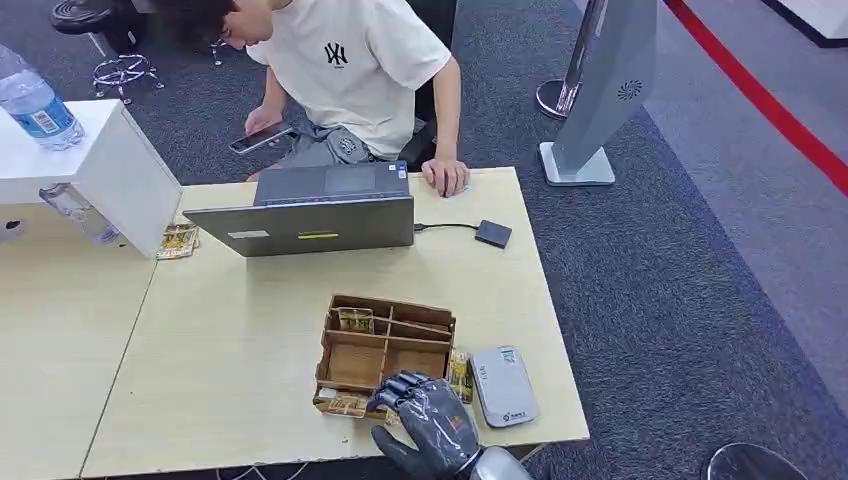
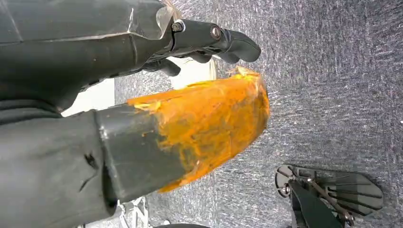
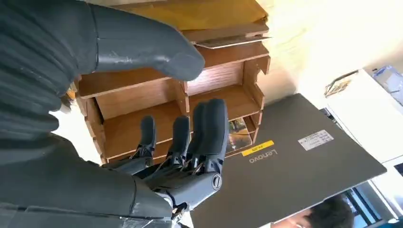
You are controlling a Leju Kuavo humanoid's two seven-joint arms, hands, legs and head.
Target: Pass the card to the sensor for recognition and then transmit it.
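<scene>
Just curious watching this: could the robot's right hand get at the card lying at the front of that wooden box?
Probably yes: the right hand hovers open over the wooden box's near edge, right beside the card, nothing between.

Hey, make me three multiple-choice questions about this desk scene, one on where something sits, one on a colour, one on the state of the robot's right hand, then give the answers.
1. Where is the grey rounded sensor pad?
A. On the laptop
B. On the table just right of the brown wooden compartment box
C. On the carpet

2. What colour is the open laptop's lid?
A. Grey
B. Red
C. White

3. What is the robot's right hand doing?
A. Gripping the water bottle
B. Pressing the laptop keys
C. Holding nothing, fingers apart, at the box's near edge

Answers: 1 B, the head view shows the pad beside the box's right side. 2 A, the lid facing the robot is plain grey. 3 C, the right wrist view shows spread fingers with nothing between them.
</scene>
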